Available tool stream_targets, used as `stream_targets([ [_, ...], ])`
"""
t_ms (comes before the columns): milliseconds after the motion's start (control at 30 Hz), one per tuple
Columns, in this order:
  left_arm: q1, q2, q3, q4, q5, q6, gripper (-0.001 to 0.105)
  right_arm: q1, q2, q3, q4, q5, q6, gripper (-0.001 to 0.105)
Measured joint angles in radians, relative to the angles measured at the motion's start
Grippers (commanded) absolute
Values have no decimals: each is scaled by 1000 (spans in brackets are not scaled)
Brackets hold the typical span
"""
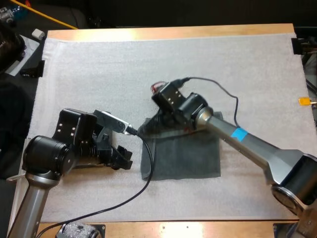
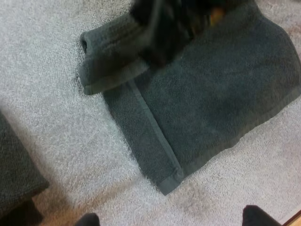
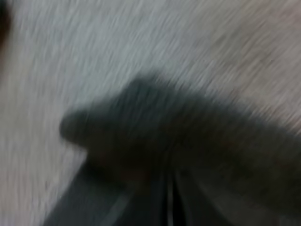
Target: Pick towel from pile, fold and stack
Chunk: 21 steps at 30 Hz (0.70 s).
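Observation:
A dark grey-green towel (image 1: 183, 156) lies flat on the white mat (image 1: 99, 74), near the middle front. Its far left corner is lifted and rolled over (image 2: 110, 59). My right gripper (image 1: 157, 124) is at that corner, shut on the towel's edge; the cloth (image 3: 164, 141) bunches up right at its fingers. In the left wrist view the right gripper (image 2: 164, 33) is a dark blur over the rolled corner. My left gripper (image 1: 124, 161) hovers just left of the towel, open, its fingertips (image 2: 87, 219) wide apart over bare mat and holding nothing.
A second dark towel (image 2: 14, 174) lies on the mat beside my left gripper, apart from the flat one. The table's wooden front edge (image 1: 198, 228) runs in front of the towel. The mat's far half (image 1: 223, 64) is bare.

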Motion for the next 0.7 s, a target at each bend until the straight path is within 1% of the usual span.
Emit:
stream_targets([
  [133,0,0,0,0,0,0,58,31,0,42,21,-5,-11,0],
  [300,0,0,0,0,0,0,58,48,10,116,7,-6,-7,0],
  [433,0,0,0,1,0,0,58,48,41,131,-23,0,6,0],
  [700,0,0,0,9,0,-2,58,40,98,125,-118,5,51,0],
])
